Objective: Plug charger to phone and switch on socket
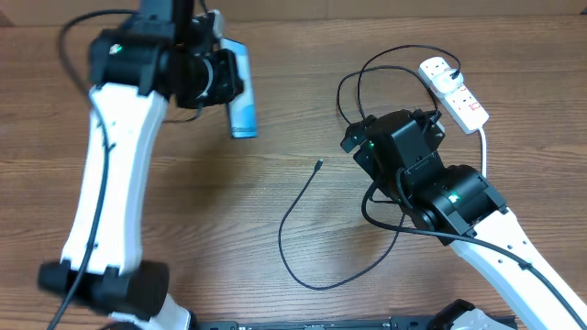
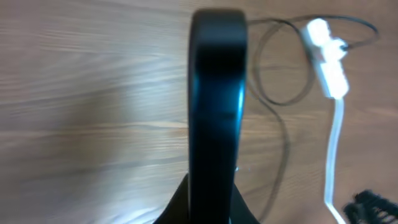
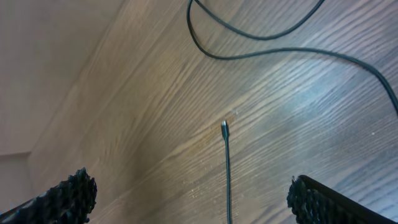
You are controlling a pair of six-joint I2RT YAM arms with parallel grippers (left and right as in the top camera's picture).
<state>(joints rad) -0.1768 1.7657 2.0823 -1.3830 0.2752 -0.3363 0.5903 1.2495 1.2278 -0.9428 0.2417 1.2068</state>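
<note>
My left gripper (image 1: 223, 81) is shut on the phone (image 1: 241, 96) and holds it above the table at the back left, blue screen showing. In the left wrist view the phone (image 2: 216, 106) appears edge-on as a black bar between the jaws. The charger (image 1: 295, 220) lies looped on the wood, its small connector tip (image 1: 317, 165) free at table centre. My right gripper (image 1: 356, 136) hovers open just right of that tip. In the right wrist view the tip (image 3: 224, 128) lies ahead, and the cable runs between the spread fingers (image 3: 62, 199). The socket (image 1: 454, 90) lies at the back right.
The socket's thick white lead (image 1: 483, 151) runs toward the front beside the right arm. More loops of the charger cable (image 1: 385, 64) lie between the right gripper and the socket. The socket (image 2: 328, 62) and its lead also show in the left wrist view.
</note>
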